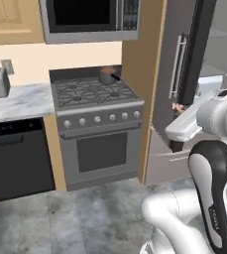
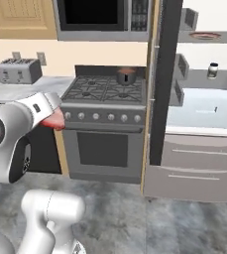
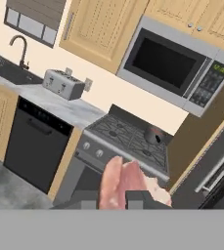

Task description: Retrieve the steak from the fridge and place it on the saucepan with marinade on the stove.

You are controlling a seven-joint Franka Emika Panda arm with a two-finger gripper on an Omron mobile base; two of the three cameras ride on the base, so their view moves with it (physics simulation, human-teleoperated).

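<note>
My gripper (image 3: 114, 199) is shut on the steak (image 3: 124, 181), a pink-red slab sticking out between the two dark fingertips. The steak (image 2: 54, 121) hangs in the air in front of the counter's end, left of the stove (image 2: 110, 92); a bit of the steak (image 1: 177, 106) also peeks out past the white hand. The saucepan (image 1: 106, 75) stands on the stove's back right burner, with reddish liquid inside; the saucepan (image 3: 155, 134) lies ahead of the hand. The fridge (image 2: 204, 79) stands open on the right, its shelves showing.
The dark fridge door (image 2: 162, 84) stands edge-on between stove and fridge. A microwave (image 1: 87, 17) hangs over the stove. A toaster (image 2: 18, 70) sits on the marble counter (image 1: 16, 101) above a black dishwasher (image 1: 18, 158). A sink faucet (image 3: 20, 46) is far left.
</note>
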